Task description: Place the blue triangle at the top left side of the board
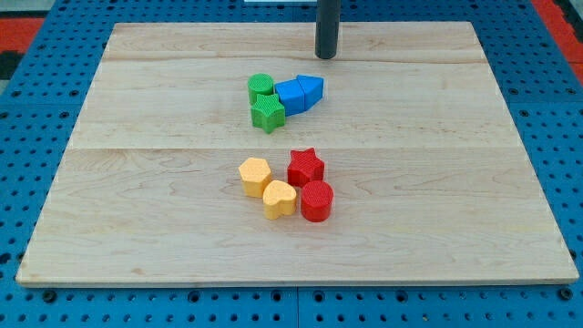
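Note:
The blue triangle (311, 88) lies above the board's middle, its left side touching a blue cube (291, 96). My tip (326, 56) stands near the board's top edge, just above and slightly right of the blue triangle, apart from it. A green cylinder (260, 87) and a green star (267, 113) sit against the blue cube's left side.
A second cluster lies below the middle: a red star (305, 167), a red cylinder (316, 200), a yellow hexagon (255, 176) and a yellow heart (279, 199). The wooden board (137, 100) rests on a blue pegboard table (36, 82).

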